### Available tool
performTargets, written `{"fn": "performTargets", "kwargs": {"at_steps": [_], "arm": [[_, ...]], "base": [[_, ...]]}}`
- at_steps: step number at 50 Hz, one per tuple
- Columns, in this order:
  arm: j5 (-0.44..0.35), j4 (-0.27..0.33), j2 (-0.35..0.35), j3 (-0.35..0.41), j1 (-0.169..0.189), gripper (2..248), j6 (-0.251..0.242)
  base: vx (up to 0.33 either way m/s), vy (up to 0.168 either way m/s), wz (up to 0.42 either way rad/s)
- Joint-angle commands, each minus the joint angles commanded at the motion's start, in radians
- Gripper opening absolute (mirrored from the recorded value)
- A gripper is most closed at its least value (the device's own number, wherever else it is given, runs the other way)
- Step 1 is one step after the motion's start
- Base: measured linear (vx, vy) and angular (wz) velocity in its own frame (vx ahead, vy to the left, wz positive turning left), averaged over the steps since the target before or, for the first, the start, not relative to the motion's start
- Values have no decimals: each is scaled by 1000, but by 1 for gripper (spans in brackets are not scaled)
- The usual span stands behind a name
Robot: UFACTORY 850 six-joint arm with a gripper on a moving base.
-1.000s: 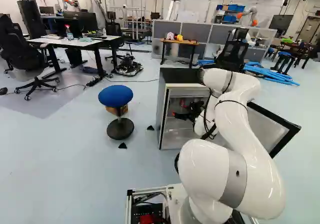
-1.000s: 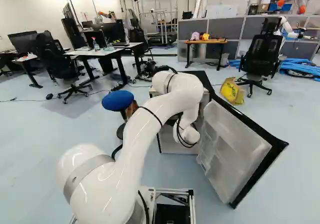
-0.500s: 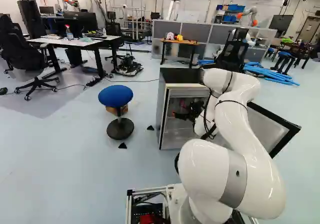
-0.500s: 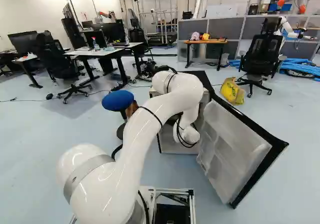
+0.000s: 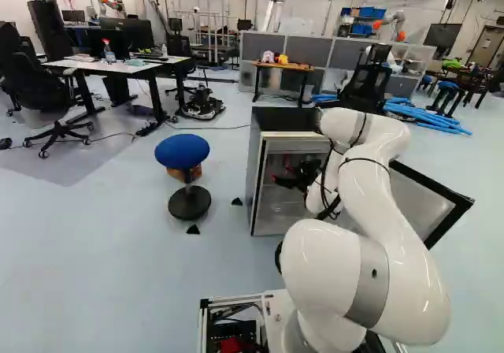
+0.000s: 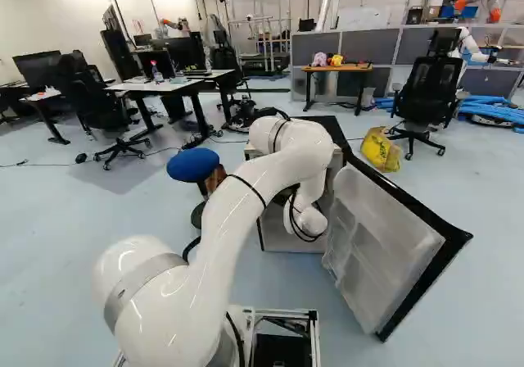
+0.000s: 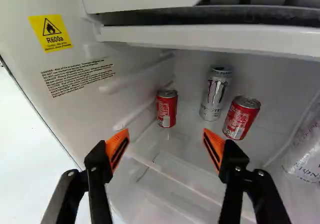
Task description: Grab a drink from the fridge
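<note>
The gripper (image 5: 291,181) reaches into the fridge (image 5: 253,172) in the left base view; the arm hides it in the right base view. In the wrist view the gripper (image 7: 166,146) is open, its orange-padded fingers wide apart with nothing between them. Ahead of it on the shelf stand a red can (image 7: 167,108), a tall silver-white can (image 7: 216,93) and a second red can (image 7: 241,117). The first red can is ahead of the gap between the fingers, and none of the cans is touched. A wrapped clear package (image 7: 306,156) lies beside the far finger's side.
The fridge door (image 6: 385,248) stands wide open at the right. A white compartment edge (image 7: 210,38) spans above the cans. A blue stool (image 5: 183,152) is left of the fridge, a yellow bag (image 6: 381,149) behind the door. Another robot (image 6: 479,2) is far back.
In the left base view, the orange-tipped fingers look slightly changed in stance inside the fridge. The arm and base have not visibly moved.
</note>
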State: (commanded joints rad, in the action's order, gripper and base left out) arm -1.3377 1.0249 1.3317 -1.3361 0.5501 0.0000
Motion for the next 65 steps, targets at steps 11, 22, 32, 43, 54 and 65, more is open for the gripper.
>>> {"fn": "performTargets", "kwargs": {"at_steps": [11,22,32,43,54,65], "arm": [[0,0,0,0,0,205,0],[0,0,0,0,0,197,0],[0,0,0,0,0,191,0],[0,0,0,0,0,186,0],[0,0,0,0,0,152,0],[0,0,0,0,0,128,0]], "base": [[0,0,0],[0,0,0],[0,0,0],[0,0,0],[0,0,0],[0,0,0]]}}
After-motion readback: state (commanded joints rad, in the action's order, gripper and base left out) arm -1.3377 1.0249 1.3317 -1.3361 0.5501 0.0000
